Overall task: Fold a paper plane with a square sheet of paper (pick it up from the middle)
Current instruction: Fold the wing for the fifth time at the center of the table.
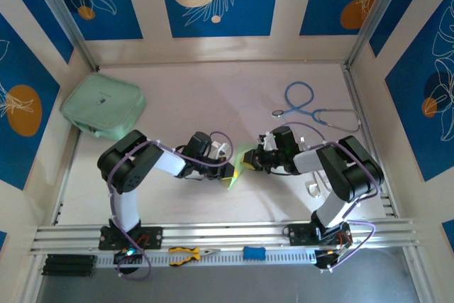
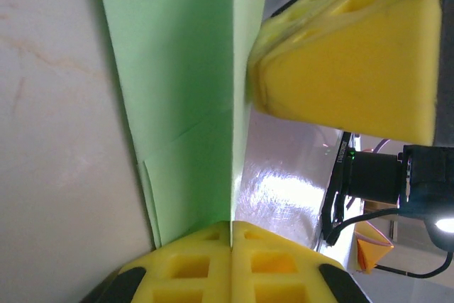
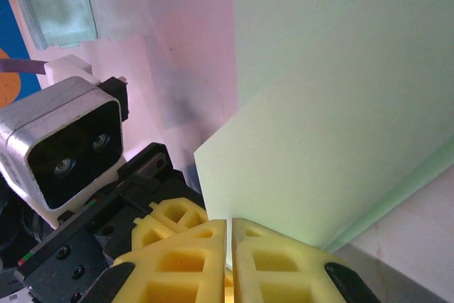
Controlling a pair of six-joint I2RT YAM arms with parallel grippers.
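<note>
Between the two arms, near the middle of the worktop [image 1: 213, 97]: light-green sheet of paper [image 1: 243, 157], creased, with one flap folded over. Pinched at one end by the left hand [image 1: 228, 172], yellow fingers pressed flat together on it. At the other end, the right hand [image 1: 253, 160], slightly open at the sheet. Cannot tell whether lifted clear of the surface or brushing it.

From the left wrist: paper [image 2: 184, 104] rising straight out of the closed left hand [image 2: 231, 246], a long crease up its middle and a slanted fold line lower down. Right hand [image 2: 284, 62] at its far edge.

From the right wrist: pale green layers [image 3: 340, 104] dropping into the slit of the slightly open right hand [image 3: 228, 253]. Left arm's wrist camera [image 3: 64, 147] just beside, lenses facing in.

Writing: only a faint mark on the mint-green pouch [image 1: 103, 108], too small to read.

Around, all well apart from the sheet: pouch in the far left corner, blue stethoscope [image 1: 312, 108] coiled at the far right. Yellow-handled pliers [image 1: 186, 253] and a small blue object [image 1: 254, 252] on the near rail between the arm bases. Purple cables [image 1: 213, 148] looped over both arms, close above the paper but not across it.
</note>
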